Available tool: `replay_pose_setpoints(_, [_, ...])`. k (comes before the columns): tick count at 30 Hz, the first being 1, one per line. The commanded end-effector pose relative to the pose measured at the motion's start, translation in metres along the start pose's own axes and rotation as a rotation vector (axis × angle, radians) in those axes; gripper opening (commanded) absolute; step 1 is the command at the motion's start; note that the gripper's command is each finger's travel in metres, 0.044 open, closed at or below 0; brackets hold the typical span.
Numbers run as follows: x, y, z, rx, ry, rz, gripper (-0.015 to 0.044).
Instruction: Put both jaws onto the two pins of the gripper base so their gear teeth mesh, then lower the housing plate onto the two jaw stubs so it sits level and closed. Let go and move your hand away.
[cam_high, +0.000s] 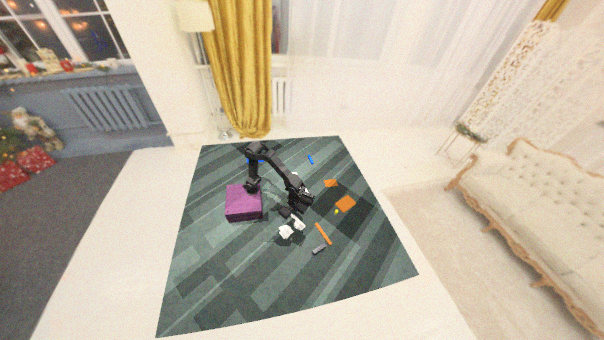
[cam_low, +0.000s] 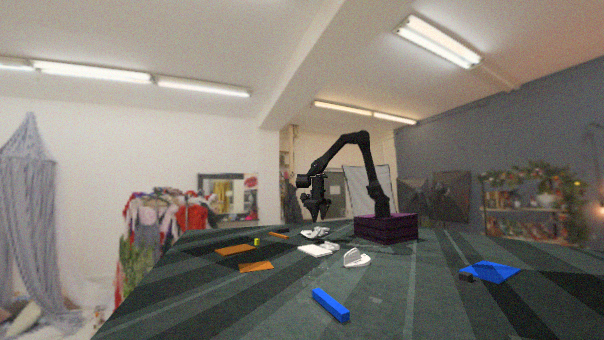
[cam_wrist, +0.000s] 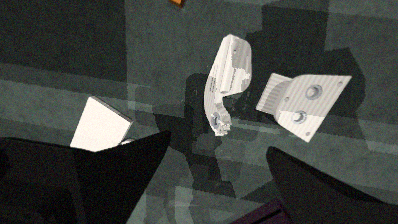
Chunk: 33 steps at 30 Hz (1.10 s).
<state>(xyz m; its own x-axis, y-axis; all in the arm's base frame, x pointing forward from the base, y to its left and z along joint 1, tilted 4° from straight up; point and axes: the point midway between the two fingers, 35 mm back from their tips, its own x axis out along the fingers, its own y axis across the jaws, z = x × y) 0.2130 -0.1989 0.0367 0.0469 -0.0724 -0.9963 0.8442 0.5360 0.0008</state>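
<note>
My gripper (cam_low: 318, 220) (cam_wrist: 217, 143) is open and empty, its fingertips above the mat. A white jaw (cam_high: 299, 224) (cam_wrist: 235, 65) lies between and ahead of the fingers in the wrist view, its toothed end towards me. The gripper base (cam_high: 285, 232) (cam_wrist: 315, 106), a white plate with two round pin features, lies right of that jaw, apart from it. A flat white piece (cam_low: 313, 250) (cam_wrist: 100, 126) lies left, partly behind a finger. Another white piece (cam_low: 357, 260) with an upright panel lies nearer the exterior camera. I cannot tell which of these two is the housing plate.
A purple block (cam_high: 243, 200) (cam_low: 385, 229) carries the arm. Orange sheets (cam_high: 345, 203) (cam_low: 256, 266), an orange bar (cam_high: 323, 233), a grey block (cam_high: 319, 248) and a yellow piece (cam_high: 336, 211) lie around. A blue bar (cam_high: 310, 159) (cam_low: 330, 305), a blue sheet (cam_low: 492, 271) and a dark block (cam_low: 466, 276) lie farther off.
</note>
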Motion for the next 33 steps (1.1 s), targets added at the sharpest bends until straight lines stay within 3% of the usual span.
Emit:
replay_pose_setpoints(1, [-0.002,-0.014,0.002,0.044,-0.002,0.001,0.0335])
replay_pose_setpoints(5, [-0.003,-0.037,0.003,0.108,-0.003,-0.001,0.0230])
replay_pose_setpoints(14, [-0.003,-0.038,0.003,0.111,-0.003,-0.001,0.0000])
replay_pose_setpoints(33, [0.008,-0.038,0.004,0.111,-0.003,-0.001,0.0000])
